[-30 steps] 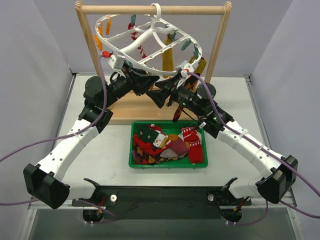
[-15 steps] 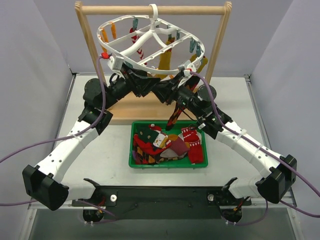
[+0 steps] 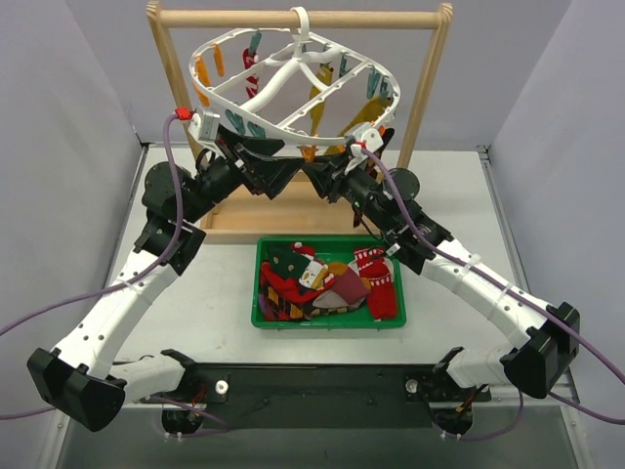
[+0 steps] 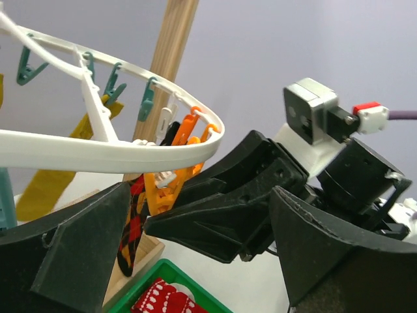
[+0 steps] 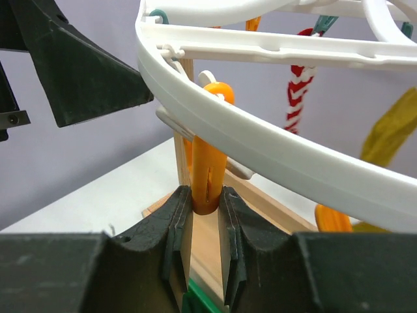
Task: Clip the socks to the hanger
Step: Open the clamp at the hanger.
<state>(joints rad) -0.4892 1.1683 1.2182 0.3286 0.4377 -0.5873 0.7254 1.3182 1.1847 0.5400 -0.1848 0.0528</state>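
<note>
Left gripper has just sprung wide open, empty; right gripper now pinches 1 orange clip under the hanger rim (diamond sock dangling farther along). Other socks wait in the green bin.

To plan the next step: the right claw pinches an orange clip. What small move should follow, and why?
Probably send the left claw for a sock: the right one pinches the clip, no sock hangs by that clip, and the left claw stands open.

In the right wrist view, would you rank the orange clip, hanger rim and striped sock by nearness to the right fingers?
1. Orange clip: pinched between the fingers.
2. Hanger rim: just above.
3. Striped sock: hanging beyond, upper right.
</note>
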